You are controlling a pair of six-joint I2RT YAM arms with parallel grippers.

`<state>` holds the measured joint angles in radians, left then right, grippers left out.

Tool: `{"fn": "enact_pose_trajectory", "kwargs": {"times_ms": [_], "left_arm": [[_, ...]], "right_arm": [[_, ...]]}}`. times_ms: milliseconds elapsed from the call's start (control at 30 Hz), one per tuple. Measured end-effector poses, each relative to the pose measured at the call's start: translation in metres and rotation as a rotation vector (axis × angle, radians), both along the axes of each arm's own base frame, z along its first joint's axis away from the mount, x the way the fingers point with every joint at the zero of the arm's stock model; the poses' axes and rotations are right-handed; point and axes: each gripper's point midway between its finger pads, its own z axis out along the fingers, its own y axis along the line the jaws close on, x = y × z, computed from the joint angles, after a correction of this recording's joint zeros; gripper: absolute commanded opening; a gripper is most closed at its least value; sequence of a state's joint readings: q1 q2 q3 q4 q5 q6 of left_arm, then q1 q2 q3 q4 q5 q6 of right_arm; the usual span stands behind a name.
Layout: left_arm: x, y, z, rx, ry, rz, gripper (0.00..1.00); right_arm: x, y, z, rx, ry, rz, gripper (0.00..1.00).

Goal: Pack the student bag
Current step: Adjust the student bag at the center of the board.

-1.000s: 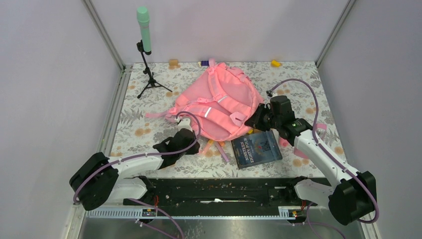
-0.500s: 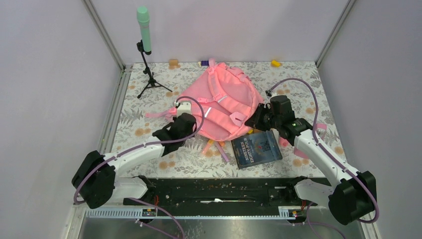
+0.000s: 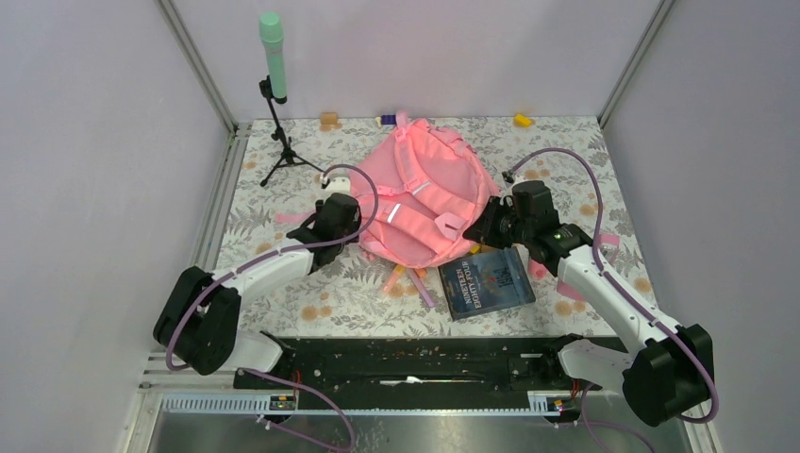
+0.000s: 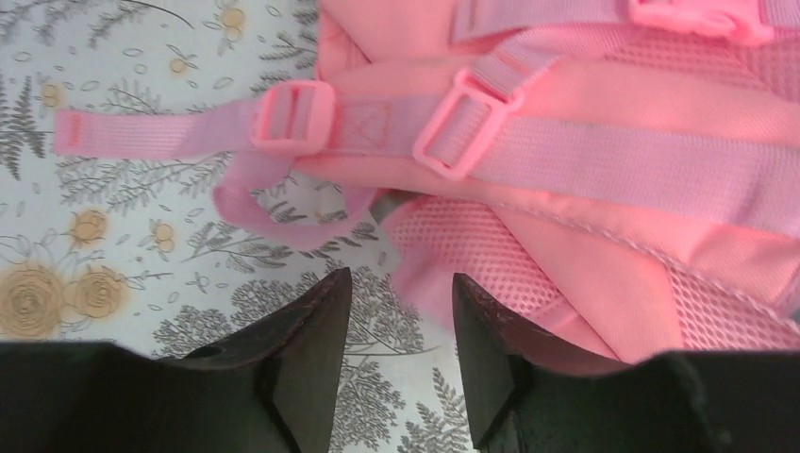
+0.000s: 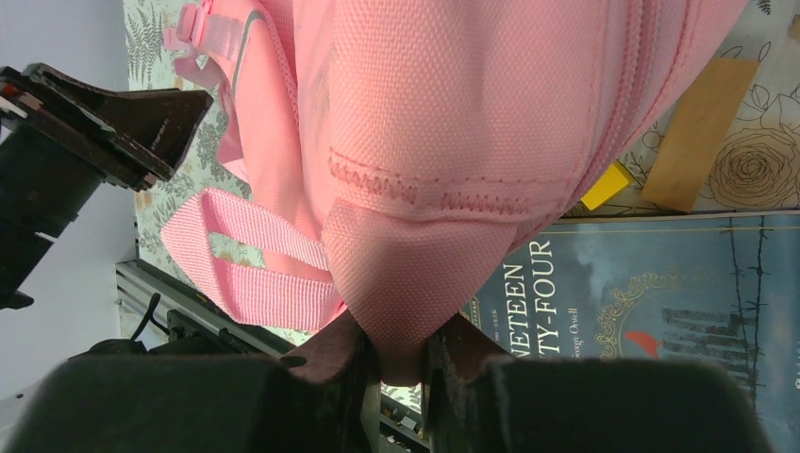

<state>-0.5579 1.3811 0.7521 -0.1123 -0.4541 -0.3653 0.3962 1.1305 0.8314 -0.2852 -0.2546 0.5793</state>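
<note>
The pink student bag [image 3: 415, 193] lies straps-up in the middle of the floral table. My right gripper [image 3: 483, 227] is shut on a triangular fabric tab [image 5: 406, 274] at the bag's lower right corner. My left gripper [image 3: 332, 219] is open at the bag's lower left edge, its jaws empty over the table beside the mesh corner [image 4: 453, 255] and below a strap with buckles [image 4: 292, 118]. A dark blue book [image 3: 485, 280] lies just in front of the bag; it also shows in the right wrist view [image 5: 641, 302].
A green microphone on a black tripod [image 3: 275, 90] stands at the back left. Small wooden and yellow pieces [image 3: 329, 120] lie along the back wall. Pink and tan sticks [image 3: 408, 279] lie under the bag's front edge. A tan wooden strip [image 5: 698, 132] lies beside the book.
My left arm has swung away from the near edge towards the back, up to the bag's left side. The right arm, the bag and the book have stayed still.
</note>
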Motion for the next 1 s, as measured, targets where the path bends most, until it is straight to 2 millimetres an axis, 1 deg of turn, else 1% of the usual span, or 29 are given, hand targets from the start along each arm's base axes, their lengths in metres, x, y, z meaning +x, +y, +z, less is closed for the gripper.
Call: {"fn": "enact_pose_trajectory", "kwargs": {"times_ms": [100, 167, 233, 333, 400, 433, 533, 633, 767, 833, 933, 1000], "left_arm": [[0.005, 0.01, 0.005, -0.003, -0.008, 0.032, 0.66], [0.005, 0.018, 0.009, -0.01, -0.01, 0.049, 0.72], [0.002, 0.021, 0.017, -0.039, -0.027, 0.052, 0.76], [-0.011, 0.013, 0.033, -0.116, -0.068, 0.002, 0.77], [-0.024, 0.003, 0.037, -0.165, -0.091, -0.052, 0.76], [-0.034, -0.005, 0.035, -0.188, -0.093, -0.093, 0.76], [-0.064, -0.033, 0.024, -0.258, -0.069, -0.216, 0.75], [-0.095, -0.056, 0.004, -0.339, -0.017, -0.308, 0.75], [-0.118, -0.07, -0.02, -0.41, 0.036, -0.344, 0.74], [-0.12, -0.075, -0.028, -0.428, 0.063, -0.336, 0.73], [-0.116, -0.077, -0.039, -0.426, 0.08, -0.301, 0.73], [-0.112, -0.076, -0.042, -0.427, 0.075, -0.278, 0.73]], "right_arm": [[0.0, 0.0, 0.0, 0.0, 0.002, 0.0, 0.0], [0.0, 0.0, 0.0, 0.0, 0.003, 0.0, 0.0], [0.0, 0.0, 0.0, 0.0, 0.002, 0.0, 0.0], [0.0, 0.0, 0.0, 0.002, 0.004, -0.002, 0.0], [-0.001, 0.0, 0.0, 0.002, 0.005, -0.003, 0.0], [-0.001, 0.0, 0.0, 0.003, 0.005, -0.003, 0.0], [-0.001, 0.0, 0.0, 0.004, 0.006, -0.005, 0.0], [-0.001, 0.0, 0.0, 0.005, 0.007, -0.006, 0.0], [-0.001, 0.0, 0.001, 0.011, 0.01, -0.011, 0.0], [-0.001, 0.001, 0.001, 0.018, 0.015, -0.016, 0.0], [-0.003, 0.004, 0.005, 0.049, 0.028, -0.018, 0.0], [-0.006, 0.007, 0.011, 0.081, 0.034, -0.019, 0.0]]}}
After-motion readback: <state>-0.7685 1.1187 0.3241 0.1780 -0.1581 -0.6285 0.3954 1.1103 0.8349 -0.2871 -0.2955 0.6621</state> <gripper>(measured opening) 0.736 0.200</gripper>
